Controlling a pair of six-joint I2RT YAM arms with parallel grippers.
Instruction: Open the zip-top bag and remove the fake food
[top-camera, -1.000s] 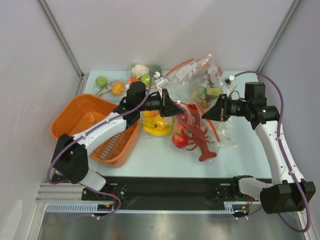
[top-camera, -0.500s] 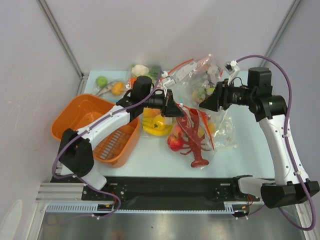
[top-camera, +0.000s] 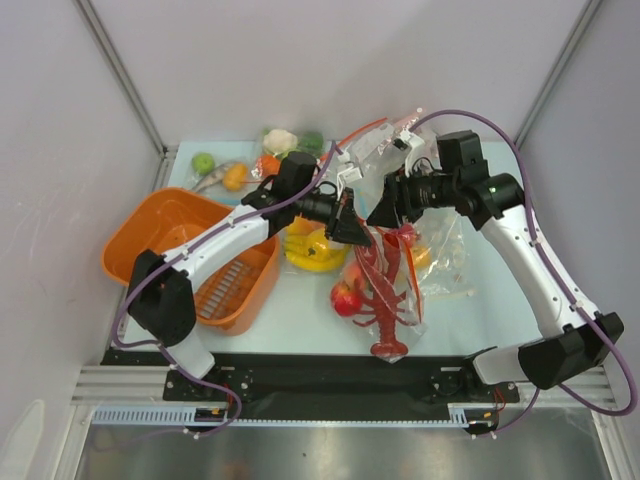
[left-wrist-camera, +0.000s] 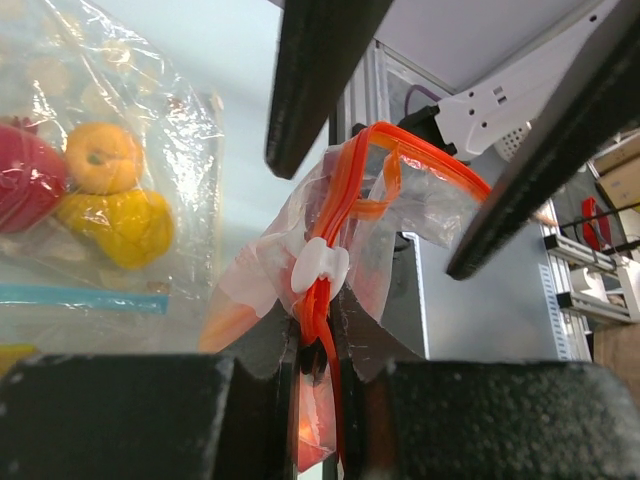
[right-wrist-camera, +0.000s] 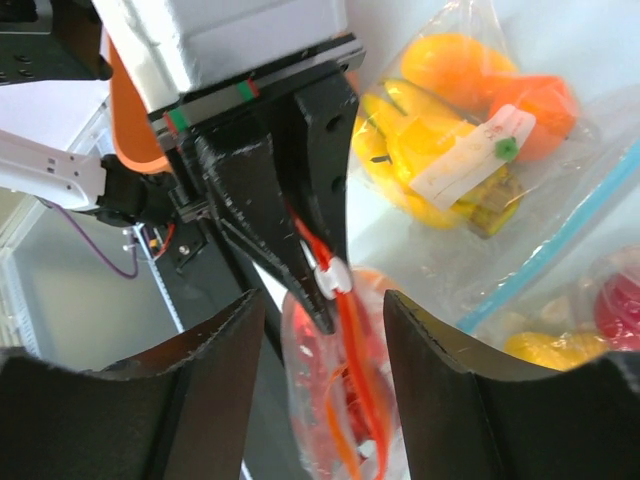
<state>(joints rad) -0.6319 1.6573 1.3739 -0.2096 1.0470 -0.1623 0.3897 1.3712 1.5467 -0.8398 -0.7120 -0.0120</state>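
The zip-top bag (top-camera: 402, 305) hangs by its orange-red zip strip (left-wrist-camera: 322, 300) from my left gripper (top-camera: 352, 229), which is shut on the strip just below the white slider (left-wrist-camera: 320, 268). Through the clear plastic show the dark-red lobster (top-camera: 386, 300) and a red-yellow apple (top-camera: 343, 298), both still inside. My right gripper (top-camera: 383, 211) is open and faces the left one closely. In the right wrist view its fingers (right-wrist-camera: 215, 375) stand on either side of the strip and slider (right-wrist-camera: 331, 276) without touching them.
An orange basket (top-camera: 185, 245) sits at the left. Behind the hanging bag lies a blue-zip bag with yellow bananas (top-camera: 315, 250). Another clear bag (top-camera: 410, 160) lies at the back. Loose green and orange fruits (top-camera: 222, 172) and a cauliflower (top-camera: 280, 138) are at the back left.
My right gripper has opened and swung left to meet the left gripper. The left gripper moved slightly toward the table's front with the bag, whose lobster end shifted toward the table's front.
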